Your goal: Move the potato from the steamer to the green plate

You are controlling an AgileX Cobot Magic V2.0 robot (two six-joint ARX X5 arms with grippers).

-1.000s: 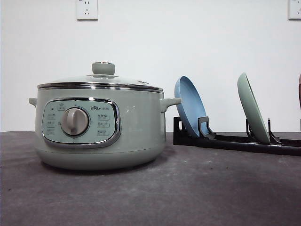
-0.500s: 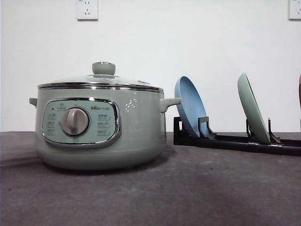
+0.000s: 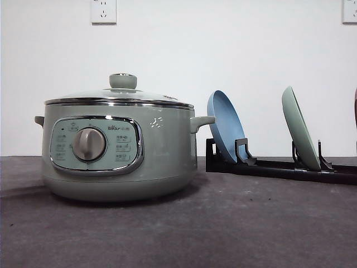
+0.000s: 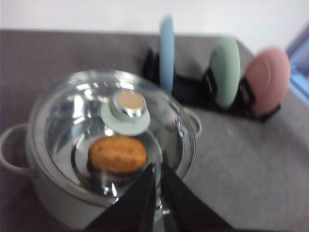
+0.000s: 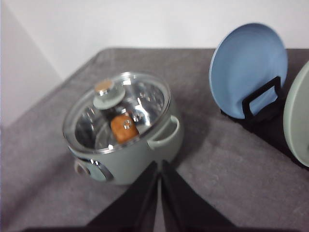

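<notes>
The pale green steamer (image 3: 120, 151) stands on the table at the left with its glass lid (image 4: 91, 116) and green knob (image 3: 122, 81) on. Through the lid I see the orange-brown potato (image 4: 117, 153) lying inside, and the right wrist view shows the potato (image 5: 122, 128) too. The green plate (image 3: 299, 127) stands on edge in a black rack (image 3: 279, 167) at the right. My left gripper (image 4: 158, 166) hovers above the steamer's near rim, shut and empty. My right gripper (image 5: 160, 164) hangs above the table beside the steamer (image 5: 125, 130), shut and empty.
A blue plate (image 3: 225, 125) stands upright in the same rack between the steamer and the green plate. A pink plate (image 4: 266, 79) sits at the rack's far end. Grey table (image 3: 251, 223) stretches open in front of the rack.
A small light reflection on the steamer's side has shifted, and a faint shadow has spread over the table at the left. The steamer and plates have not moved.
</notes>
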